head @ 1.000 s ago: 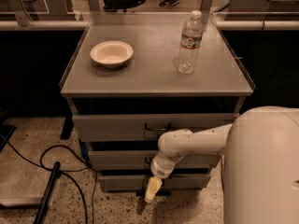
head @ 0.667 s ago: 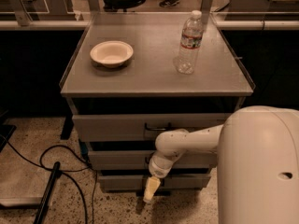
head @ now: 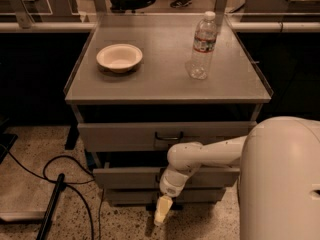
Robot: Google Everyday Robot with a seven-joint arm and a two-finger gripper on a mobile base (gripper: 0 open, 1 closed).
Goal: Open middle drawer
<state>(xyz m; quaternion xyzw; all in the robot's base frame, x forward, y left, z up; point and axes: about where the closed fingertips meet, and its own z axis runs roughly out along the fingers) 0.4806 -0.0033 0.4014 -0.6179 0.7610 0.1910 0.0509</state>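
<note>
The grey cabinet (head: 167, 86) has three drawer fronts. The middle drawer (head: 125, 177) is the low wide front below the tall top one, and it is slightly open. Its handle is hidden behind my wrist. My gripper (head: 160, 213) hangs pointing down in front of the lowest drawer front (head: 125, 196), just below the middle drawer's centre. Its yellowish fingers (head: 162, 206) are open and hold nothing. My white arm (head: 210, 154) reaches in from the right across the middle drawer's front.
A white bowl (head: 119, 57) and a clear water bottle (head: 201, 46) stand on the cabinet top. The top drawer (head: 110, 136) has a dark loop handle (head: 168, 136). Black cables (head: 60, 184) lie on the speckled floor at left. My white body (head: 282, 184) fills the right foreground.
My gripper has dropped a little lower in front of the drawers and my arm has shifted slightly left. The middle drawer has moved out slightly.
</note>
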